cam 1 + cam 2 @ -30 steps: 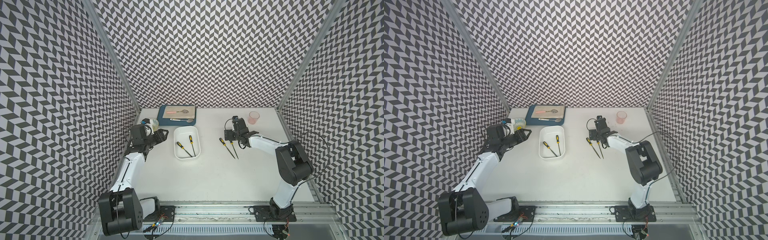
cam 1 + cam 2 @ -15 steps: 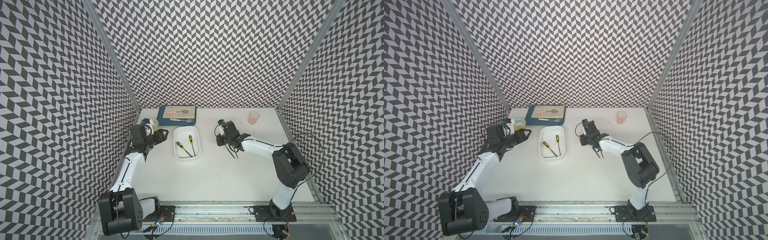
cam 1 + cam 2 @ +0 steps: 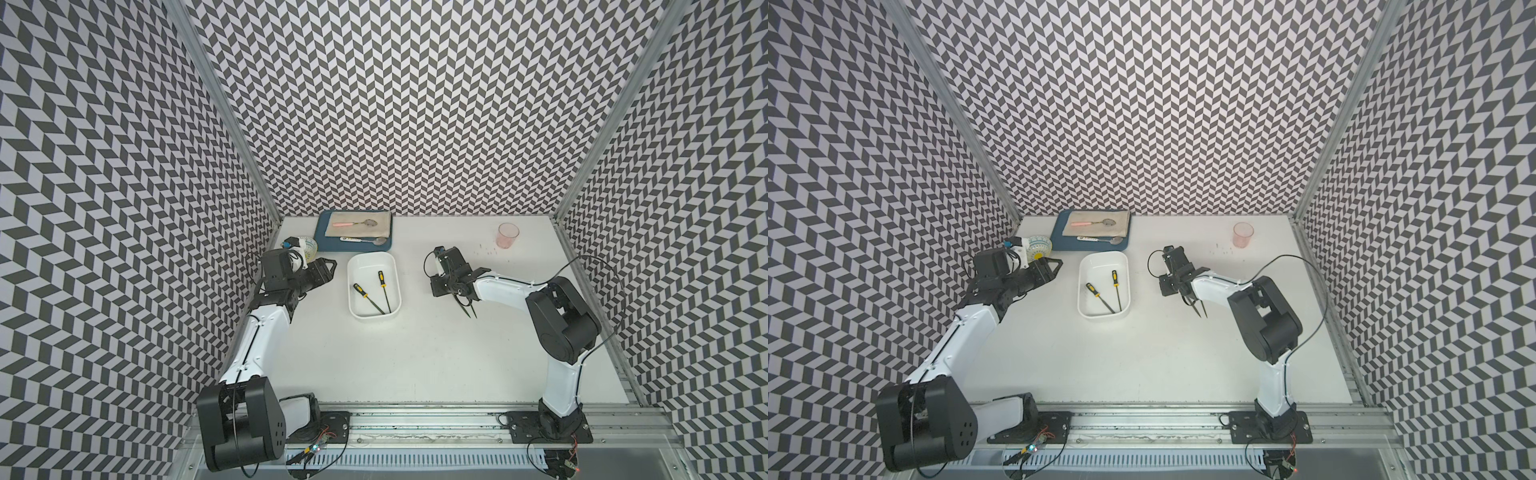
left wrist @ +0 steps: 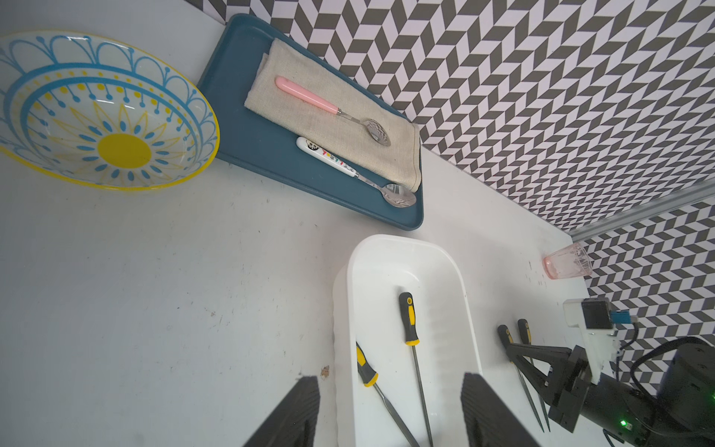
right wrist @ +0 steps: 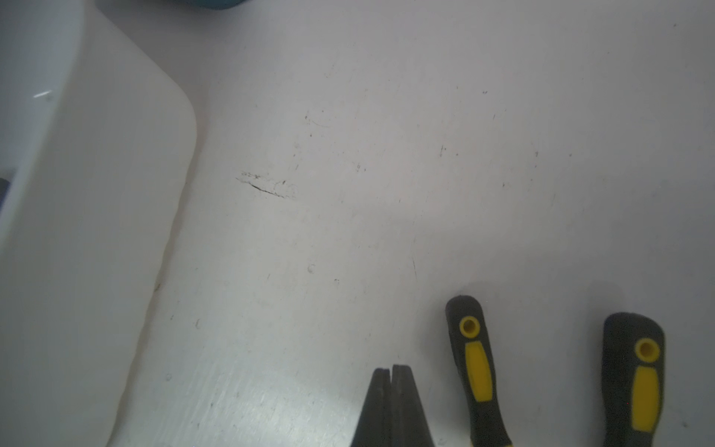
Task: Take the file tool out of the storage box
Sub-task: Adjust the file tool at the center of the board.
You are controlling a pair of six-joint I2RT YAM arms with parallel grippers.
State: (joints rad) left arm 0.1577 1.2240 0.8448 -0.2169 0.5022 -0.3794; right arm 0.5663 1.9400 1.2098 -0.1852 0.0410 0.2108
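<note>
At the far left, a blue-and-yellow patterned bowl is seen at about 11 o'clock from the left pincer. That pincer is held apart with nothing between its fingers, and it is unmoved from a second ago. It is aimed at the storage box, which lies at its 3 o'clock. A dark blue tray with two spoons is set at the box's 12 o'clock.

Inside the box, two yellow-and-black files are left: one lies slanted, and the other lies nearly straight at its 3 o'clock.

At 3 o'clock from the box, the right pincer is now pressed shut on nothing. A second ago it was spread above the counter; since then it has been closed and shifted toward the box. Beside it, two file handles are laid on the counter, untouched. A pink cup stands at 1 o'clock.

No file has been delivered or let go in the last second. The box is not yet emptied, so another reach is likely needed.
</note>
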